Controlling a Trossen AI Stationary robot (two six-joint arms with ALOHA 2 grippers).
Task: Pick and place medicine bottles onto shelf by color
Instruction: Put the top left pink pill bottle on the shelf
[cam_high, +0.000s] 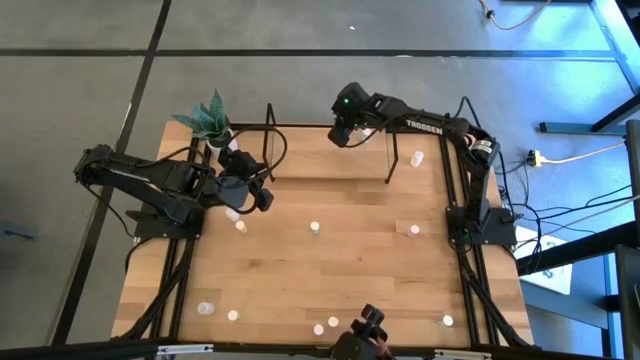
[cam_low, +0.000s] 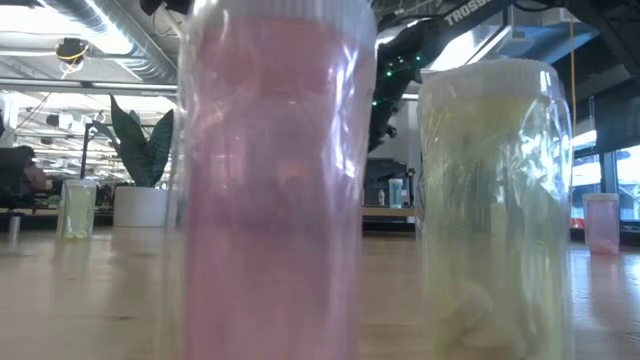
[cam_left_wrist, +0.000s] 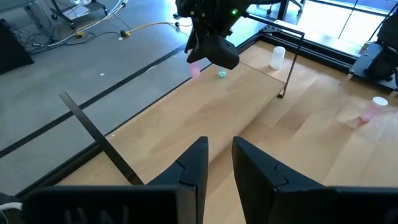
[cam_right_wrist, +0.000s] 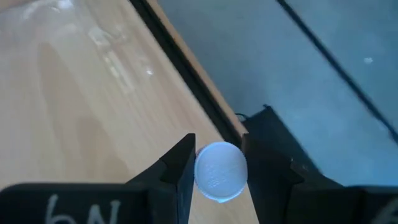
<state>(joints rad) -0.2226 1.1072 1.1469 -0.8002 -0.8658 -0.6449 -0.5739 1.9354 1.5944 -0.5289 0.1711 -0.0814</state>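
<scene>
pink bottle (cam_low: 272, 180) and yellowish bottle (cam_low: 492, 200) at near table (cam_high: 330, 270) edge, clear wrap, left claw (cam_left_wrist: 219, 163) narrowly parted, empty, left of centre, right claw (cam_right_wrist: 214, 165) gripping white-capped bottle (cam_right_wrist: 220, 171) over shelf (cam_high: 330, 150) at far edge

We note a pink bottle (cam_low: 270, 190) beside a yellowish bottle (cam_low: 492, 210); the cap (cam_right_wrist: 221, 172) looks white, possibly blue-tinted.

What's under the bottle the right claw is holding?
The right gripper pinches a bottle seen cap-on. Around it show the shelf's wooden board and its dark back edge, with grey floor beyond. What lies directly beneath is covered by the bottle itself.
</scene>
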